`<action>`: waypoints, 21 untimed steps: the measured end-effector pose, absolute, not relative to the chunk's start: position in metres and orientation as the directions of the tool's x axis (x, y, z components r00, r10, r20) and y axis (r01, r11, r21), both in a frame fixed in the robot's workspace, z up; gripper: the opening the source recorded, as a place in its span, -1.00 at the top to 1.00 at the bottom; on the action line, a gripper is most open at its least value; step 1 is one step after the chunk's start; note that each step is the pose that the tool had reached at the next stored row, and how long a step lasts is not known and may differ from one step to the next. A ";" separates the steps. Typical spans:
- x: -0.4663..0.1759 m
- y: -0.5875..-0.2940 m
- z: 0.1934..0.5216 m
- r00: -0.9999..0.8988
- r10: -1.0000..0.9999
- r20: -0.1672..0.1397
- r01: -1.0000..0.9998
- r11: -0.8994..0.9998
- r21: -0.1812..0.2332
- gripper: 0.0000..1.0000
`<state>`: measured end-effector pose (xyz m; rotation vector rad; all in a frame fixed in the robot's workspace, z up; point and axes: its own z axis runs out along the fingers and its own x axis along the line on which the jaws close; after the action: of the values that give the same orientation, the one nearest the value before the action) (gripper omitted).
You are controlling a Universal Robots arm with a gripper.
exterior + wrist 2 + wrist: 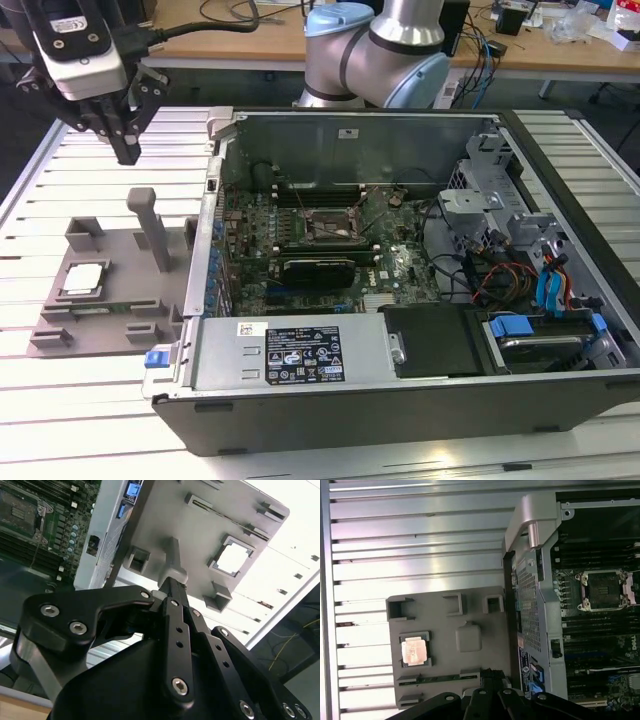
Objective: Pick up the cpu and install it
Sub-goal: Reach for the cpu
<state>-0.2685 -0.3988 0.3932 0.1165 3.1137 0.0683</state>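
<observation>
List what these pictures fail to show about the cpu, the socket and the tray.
- Top of the cpu: washed white by glare in the second wrist view.
- Contacts of the socket: too small in the exterior view.
- One edge of the tray: covered by the gripper in the first wrist view.
- The motherboard: cut off by the picture's edge in the first wrist view.

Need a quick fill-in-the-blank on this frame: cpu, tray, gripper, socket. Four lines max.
1. The cpu rests in the grey tray, ___ the computer case.
2. The gripper hangs above the tray, holding ___.
3. The motherboard's cpu socket is ___.
4. In the exterior view, the tray lies on the case's ___ side.

Missing words: outside; nothing; empty; left.
</observation>
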 end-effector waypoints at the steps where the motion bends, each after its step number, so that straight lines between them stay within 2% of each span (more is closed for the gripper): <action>1: -0.271 -0.399 0.393 -0.997 0.075 -0.023 0.074 0.996 0.045 0.79; 21: -0.304 -0.399 0.393 -0.997 0.075 -0.023 0.074 0.996 0.044 0.79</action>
<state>-0.3039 -0.3988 0.3932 0.1166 3.1136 0.0678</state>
